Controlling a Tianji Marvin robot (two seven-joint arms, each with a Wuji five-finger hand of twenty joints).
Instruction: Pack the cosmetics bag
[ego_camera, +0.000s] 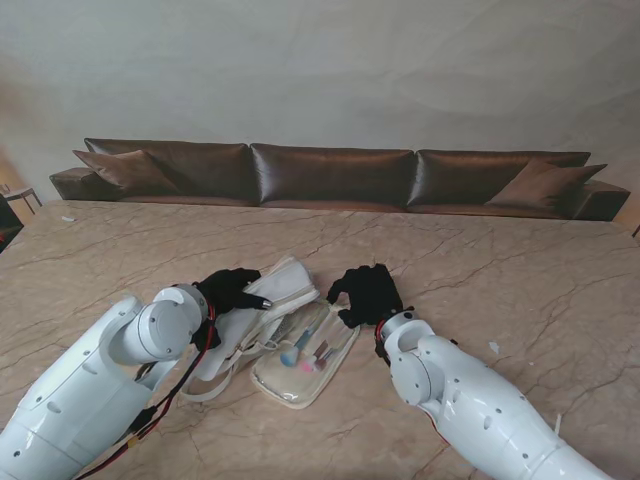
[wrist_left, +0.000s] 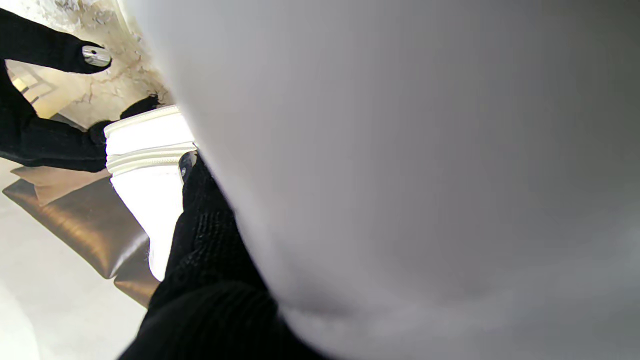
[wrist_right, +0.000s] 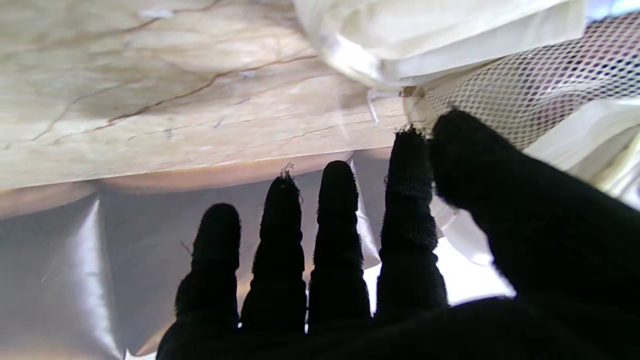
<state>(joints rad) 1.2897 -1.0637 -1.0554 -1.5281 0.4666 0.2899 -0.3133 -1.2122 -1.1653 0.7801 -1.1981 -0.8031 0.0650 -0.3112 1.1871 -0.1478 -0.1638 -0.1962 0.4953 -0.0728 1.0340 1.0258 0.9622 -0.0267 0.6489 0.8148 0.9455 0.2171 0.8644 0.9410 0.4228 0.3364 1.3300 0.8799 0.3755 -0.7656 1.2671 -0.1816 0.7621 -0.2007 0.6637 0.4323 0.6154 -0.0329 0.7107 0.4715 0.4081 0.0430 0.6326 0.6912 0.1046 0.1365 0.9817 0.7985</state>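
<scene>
Marble-patterned table (ego_camera: 520, 270) is spread before a long brown sofa (ego_camera: 330, 175). On the white cosmetics bag (ego_camera: 262, 300), lying open near the middle, the left hand (ego_camera: 228, 290) is laid, its fingers closed on the bag's upper flap. At the far right corner of the clear brush pouch (ego_camera: 305, 355) the right hand (ego_camera: 370, 293) is held, fingers loosely spread, nothing gripped. Small brushes (ego_camera: 308, 348) are seen inside the pouch.

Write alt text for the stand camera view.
Two black-gloved robot hands work at an open white cosmetics bag on a marble table: the left hand grips it, the right hand hovers beside. Brushes lie in its clear pouch.
</scene>
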